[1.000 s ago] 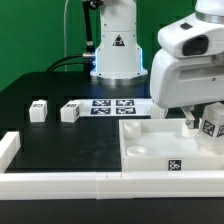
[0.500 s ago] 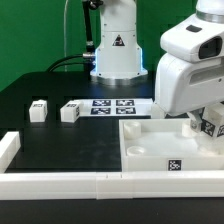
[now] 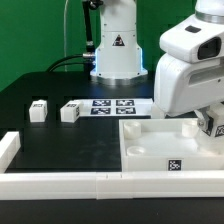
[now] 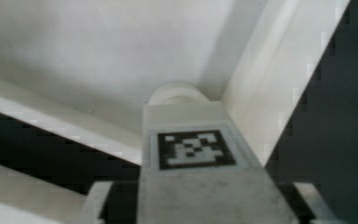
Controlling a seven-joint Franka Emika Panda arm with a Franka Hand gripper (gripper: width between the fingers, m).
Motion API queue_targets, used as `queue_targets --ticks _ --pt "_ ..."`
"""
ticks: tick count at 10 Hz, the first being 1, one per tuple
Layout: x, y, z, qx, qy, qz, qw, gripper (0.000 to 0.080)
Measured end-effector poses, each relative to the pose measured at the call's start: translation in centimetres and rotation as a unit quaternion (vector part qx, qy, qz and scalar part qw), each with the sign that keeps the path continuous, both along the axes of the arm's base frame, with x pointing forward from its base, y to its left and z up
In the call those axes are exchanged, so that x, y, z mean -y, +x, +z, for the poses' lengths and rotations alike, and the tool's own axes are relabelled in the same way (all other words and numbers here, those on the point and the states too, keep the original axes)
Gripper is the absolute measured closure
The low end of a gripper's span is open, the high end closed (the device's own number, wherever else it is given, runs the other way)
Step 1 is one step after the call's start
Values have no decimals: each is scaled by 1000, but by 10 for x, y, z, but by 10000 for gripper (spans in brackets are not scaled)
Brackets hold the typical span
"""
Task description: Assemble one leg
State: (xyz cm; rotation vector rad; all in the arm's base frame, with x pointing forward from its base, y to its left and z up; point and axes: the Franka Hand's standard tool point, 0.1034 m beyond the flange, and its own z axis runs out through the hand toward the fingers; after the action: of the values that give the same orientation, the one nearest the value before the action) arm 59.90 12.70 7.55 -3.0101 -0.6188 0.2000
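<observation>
Wrist view: leg (image 4: pixel 195 140) gripped in hand (image 4: pixel 201 203)

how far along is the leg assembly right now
Done: one leg is picked up, clamped in the hand. In hand: it is at the panel's near corner, at the exterior view's right. Left: seating it in the corner socket; I can't tell whether it has gone in. Two other legs lie loose on the table near the marker board.

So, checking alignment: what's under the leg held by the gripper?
The white panel shows around and below the leg. Whatever lies directly beneath its tip, socket or not, is covered by the leg.
</observation>
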Motion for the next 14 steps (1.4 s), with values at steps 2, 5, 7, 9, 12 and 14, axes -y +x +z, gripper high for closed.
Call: queue_targets --ticks 2,5,7,9,12,14 --pt "5 2 0 0 0 -69 998 505" --pt "8 3 -1 -7 -25 -246 969 505" --pt "8 3 -1 -14 -39 -374 926 505" --pt "4 2 -1 -20 -56 -486 872 505" --pt "3 1 -2 -31 -72 -623 778 505" --pt "1 2 -2 -40 -77 -688 721 505"
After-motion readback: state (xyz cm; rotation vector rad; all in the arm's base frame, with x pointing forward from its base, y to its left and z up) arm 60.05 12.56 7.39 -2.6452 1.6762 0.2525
